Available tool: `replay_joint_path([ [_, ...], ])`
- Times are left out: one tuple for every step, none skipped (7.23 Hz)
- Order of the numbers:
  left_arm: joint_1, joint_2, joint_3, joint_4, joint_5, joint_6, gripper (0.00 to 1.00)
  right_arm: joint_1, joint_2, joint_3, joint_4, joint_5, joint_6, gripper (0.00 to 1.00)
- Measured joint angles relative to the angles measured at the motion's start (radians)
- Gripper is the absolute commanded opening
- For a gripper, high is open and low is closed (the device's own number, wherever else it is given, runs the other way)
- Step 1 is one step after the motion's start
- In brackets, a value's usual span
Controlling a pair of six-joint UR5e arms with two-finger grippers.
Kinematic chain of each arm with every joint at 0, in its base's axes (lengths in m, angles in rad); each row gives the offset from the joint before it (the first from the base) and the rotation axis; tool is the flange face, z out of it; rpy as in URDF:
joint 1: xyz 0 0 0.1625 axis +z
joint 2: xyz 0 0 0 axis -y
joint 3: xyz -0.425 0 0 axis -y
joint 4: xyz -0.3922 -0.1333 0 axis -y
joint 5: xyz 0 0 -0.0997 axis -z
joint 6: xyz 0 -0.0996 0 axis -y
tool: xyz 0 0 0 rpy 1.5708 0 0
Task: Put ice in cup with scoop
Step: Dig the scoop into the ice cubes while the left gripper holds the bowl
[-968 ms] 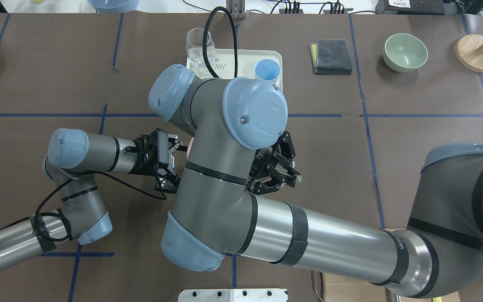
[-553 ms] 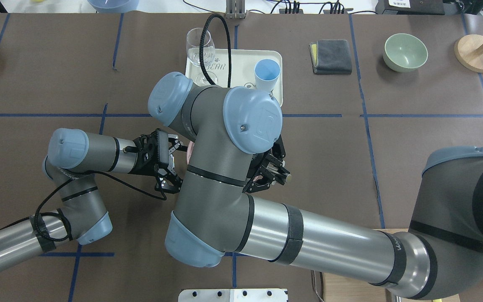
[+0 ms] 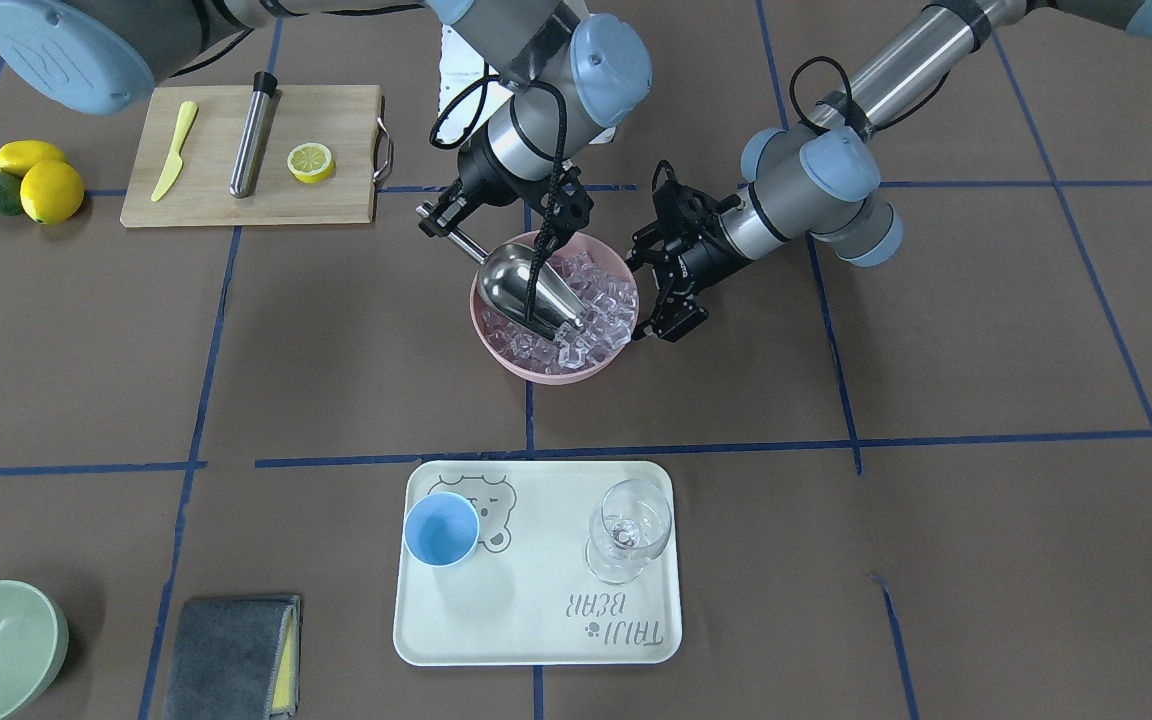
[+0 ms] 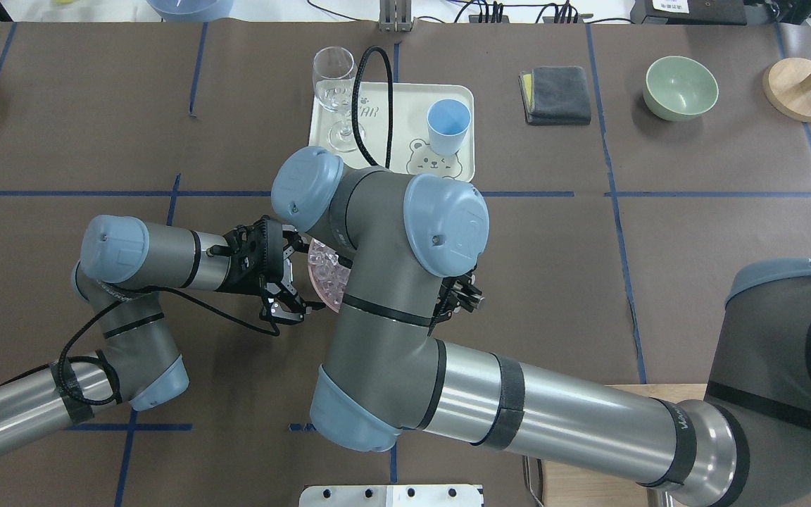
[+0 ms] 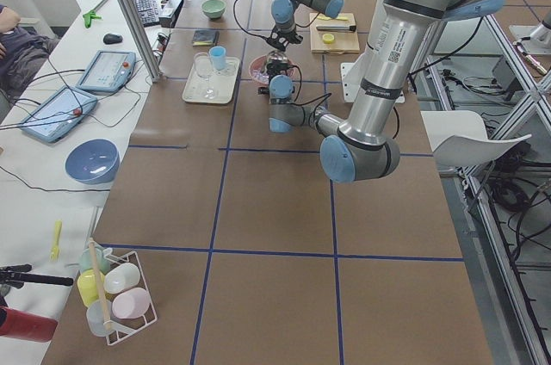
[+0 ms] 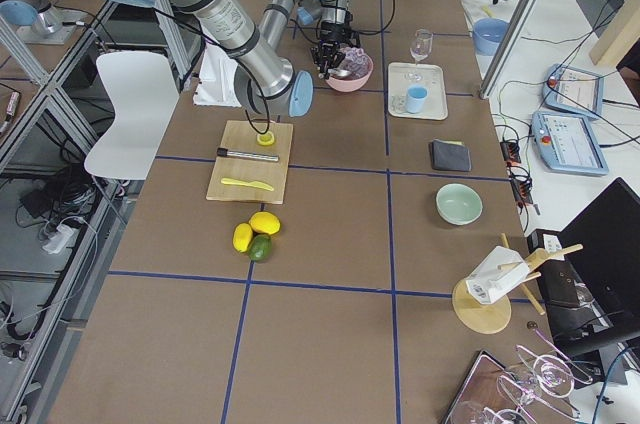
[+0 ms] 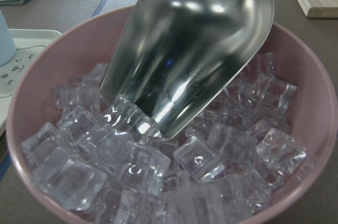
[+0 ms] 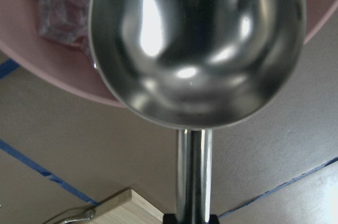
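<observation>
Here, one scoop (image 3: 508, 285) noses into ice (image 3: 604, 300) in one pink bowl (image 3: 498, 352).
Mouth down, handle up, clamped in jaws of the right gripper (image 3: 443, 222); left gripper (image 3: 648, 298) jaws gape empty; one cup (image 3: 441, 528) apart.

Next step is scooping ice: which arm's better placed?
Right. The right gripper holds the scoop, tip down in the ice in the pink bowl. The left gripper sits open and empty beside the bowl.

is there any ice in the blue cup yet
No, the front-facing view looks straight into the cup and its light-blue inside is bare, while the ice all lies in the pink bowl.
</observation>
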Motion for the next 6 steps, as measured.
replay_joint_path([
  [0.0,0.0,0.0,0.0,0.0,0.0,1.0,-0.001,-0.017,0.002,0.037,-0.002,0.011,0.0],
  [0.0,0.0,0.0,0.0,0.0,0.0,1.0,-0.002,-0.028,0.006,0.059,-0.002,0.017,0.0],
  [0.0,0.0,0.0,0.0,0.0,0.0,1.0,-0.002,-0.041,0.02,0.077,-0.002,0.02,0.0],
  [0.0,0.0,0.0,0.0,0.0,0.0,1.0,-0.002,-0.069,0.051,0.1,-0.003,0.022,0.0],
  [0.0,0.0,0.0,0.0,0.0,0.0,1.0,-0.002,-0.116,0.108,0.129,-0.002,0.022,0.0],
  [0.0,0.0,0.0,0.0,0.0,0.0,1.0,-0.002,-0.168,0.177,0.158,-0.001,0.027,0.0],
])
